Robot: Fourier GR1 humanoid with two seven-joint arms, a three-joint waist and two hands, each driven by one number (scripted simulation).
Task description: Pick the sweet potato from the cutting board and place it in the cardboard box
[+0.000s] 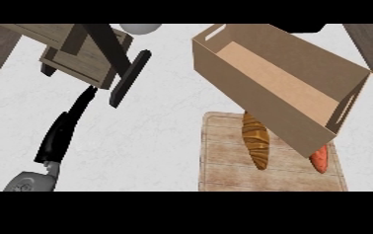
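Down at the lower right, on the pale wooden cutting board (pixel 226 171), lies the orange sweet potato (pixel 319 159), half hidden under the near corner of the tan open-topped cardboard box (pixel 241 67). Its long axis seems to run up and down the view. Beside it, toward the left, rests a golden-brown croissant, lying much the same way. My left hand (pixel 62 129) shows at the far left, black fingers straight and released, well apart from the board. My right hand is out of view, though I judge that side nearer. The box's visible interior shows bare cardboard.
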